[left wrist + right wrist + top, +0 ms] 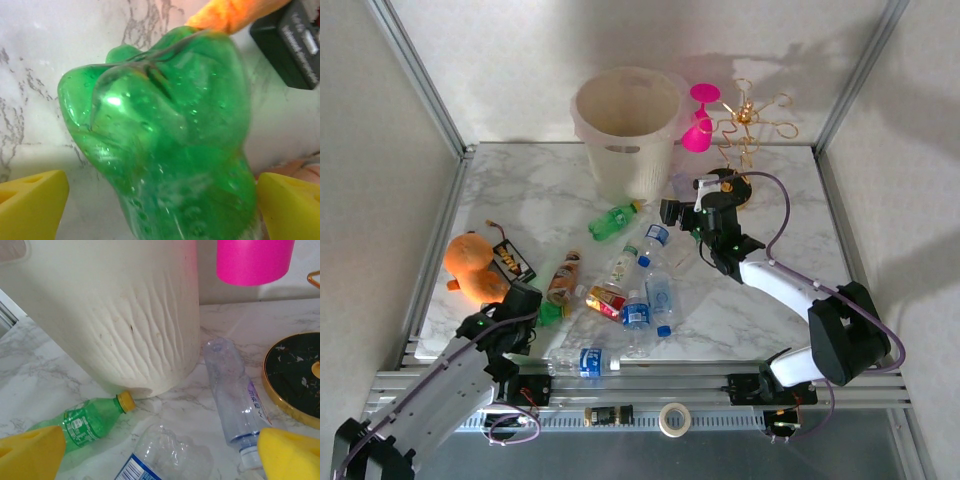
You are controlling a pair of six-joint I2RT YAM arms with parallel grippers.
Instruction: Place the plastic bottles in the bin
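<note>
Marble tabletop carries scattered plastic bottles near its centre, with the bin at the far edge. The left gripper is spread wide around a green bottle, not clamping it. The right gripper gapes empty beside the bin's base.
</note>
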